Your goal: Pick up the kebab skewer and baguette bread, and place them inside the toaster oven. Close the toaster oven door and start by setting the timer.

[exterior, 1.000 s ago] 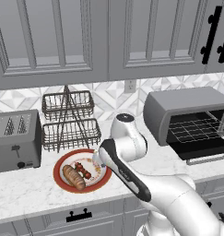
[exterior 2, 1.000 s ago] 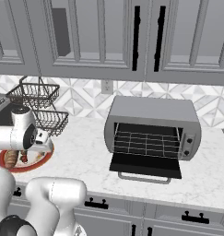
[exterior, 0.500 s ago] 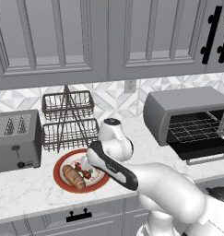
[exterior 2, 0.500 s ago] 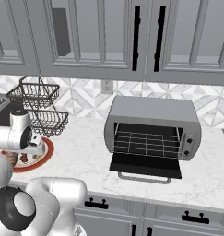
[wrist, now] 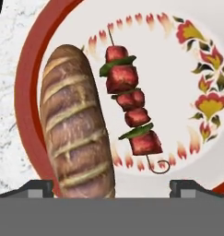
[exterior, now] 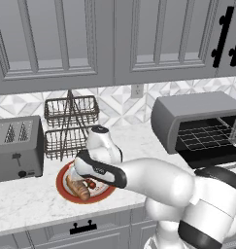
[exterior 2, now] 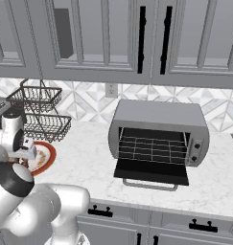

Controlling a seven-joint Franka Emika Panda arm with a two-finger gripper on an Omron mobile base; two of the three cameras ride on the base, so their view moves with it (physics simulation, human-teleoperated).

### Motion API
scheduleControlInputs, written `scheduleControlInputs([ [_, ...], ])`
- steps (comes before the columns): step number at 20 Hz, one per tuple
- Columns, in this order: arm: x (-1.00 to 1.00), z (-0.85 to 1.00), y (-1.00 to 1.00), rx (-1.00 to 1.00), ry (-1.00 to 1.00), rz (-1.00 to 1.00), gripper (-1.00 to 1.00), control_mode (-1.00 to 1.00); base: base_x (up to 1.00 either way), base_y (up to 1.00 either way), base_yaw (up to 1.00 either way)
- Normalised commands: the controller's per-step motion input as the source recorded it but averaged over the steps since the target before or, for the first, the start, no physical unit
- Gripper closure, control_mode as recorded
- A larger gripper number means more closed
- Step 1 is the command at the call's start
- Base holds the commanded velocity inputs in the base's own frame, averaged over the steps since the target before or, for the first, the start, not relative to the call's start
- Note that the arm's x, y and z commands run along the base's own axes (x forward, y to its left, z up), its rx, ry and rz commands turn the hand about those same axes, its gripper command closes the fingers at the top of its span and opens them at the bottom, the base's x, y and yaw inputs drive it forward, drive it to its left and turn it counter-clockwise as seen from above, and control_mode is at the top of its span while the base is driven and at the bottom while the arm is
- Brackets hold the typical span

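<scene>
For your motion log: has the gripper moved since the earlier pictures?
Yes. In the left base view it has swung left and down, from beside the plate to over it, fingers open above the skewer.

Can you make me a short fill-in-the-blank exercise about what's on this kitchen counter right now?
1. The golden-brown slashed baguette loaf and the red meat kebab skewer lie side by side on a red-rimmed ____.
2. The dark glass door of the wide grey toaster oven is ____.
3. The two-finger gripper hovers over the food with its jaws ____.
4. Inside the oven, the wire rack holds ____.

Missing words: plate; open; open; nothing
</scene>
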Motion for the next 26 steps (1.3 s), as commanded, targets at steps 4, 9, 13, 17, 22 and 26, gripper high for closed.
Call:
scheduleControlInputs([
  [4,0.02,-0.17,0.53,0.0,0.12,0.0,-1.0,-1.0,0.0,0.0,0.0],
  [9,0.06,-0.06,0.25,0.0,0.06,0.0,-1.0,-1.0,0.0,0.0,0.0],
  [13,0.03,-0.09,0.0,0.0,0.0,0.0,-1.0,-1.0,0.0,0.0,0.0],
  [17,0.0,-0.18,-0.14,0.0,0.0,0.0,-1.0,-1.0,0.0,0.0,0.0],
  [22,0.0,-0.19,0.0,0.0,0.0,0.0,-1.0,-1.0,0.0,0.0,0.0],
  [26,0.0,-0.2,0.0,0.0,0.0,0.0,-1.0,-1.0,0.0,0.0,0.0],
])
